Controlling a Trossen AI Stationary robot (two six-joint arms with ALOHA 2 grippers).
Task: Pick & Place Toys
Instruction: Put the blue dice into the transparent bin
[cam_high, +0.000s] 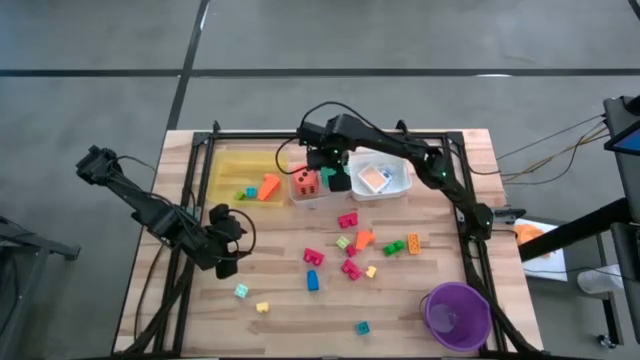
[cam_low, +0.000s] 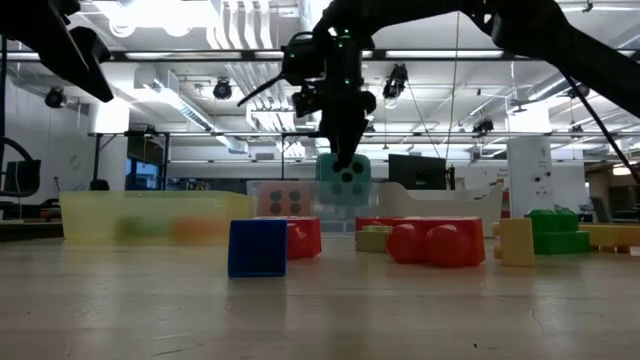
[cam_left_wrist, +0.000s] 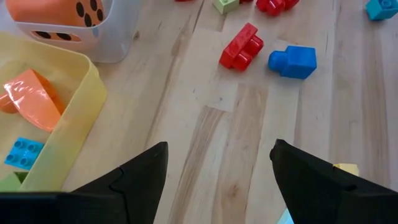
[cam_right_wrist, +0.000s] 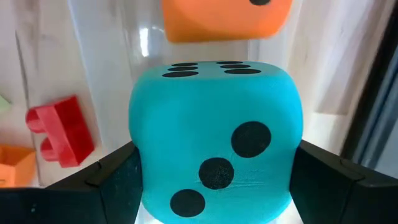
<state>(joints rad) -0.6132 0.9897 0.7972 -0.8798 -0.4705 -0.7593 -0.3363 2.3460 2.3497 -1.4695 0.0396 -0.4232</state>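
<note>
Teal and dotted, the die (cam_right_wrist: 216, 138) sits clamped between the right gripper's (cam_high: 337, 176) two fingers, lifted clear of the table (cam_high: 290, 300) near the middle of its far edge, just above the right part of the clear tray (cam_high: 300, 199). The orange die (cam_high: 305, 183) lies inside the clear tray, close beside the held one. A yellow tray (cam_high: 228, 165) stands at the far left corner with an orange block (cam_high: 269, 187) and a blue block (cam_left_wrist: 22, 153) in it. Loose blocks crowd the table's centre, among them a red block (cam_left_wrist: 241, 46) and a blue block (cam_left_wrist: 292, 61), with open wood around them toward the near edge. A purple cup (cam_high: 457, 314) stands at the near right corner. The left gripper (cam_high: 222, 250) hovers over bare wood near the left edge, fingers spread and holding nothing, just beside the yellow tray's wall.
</note>
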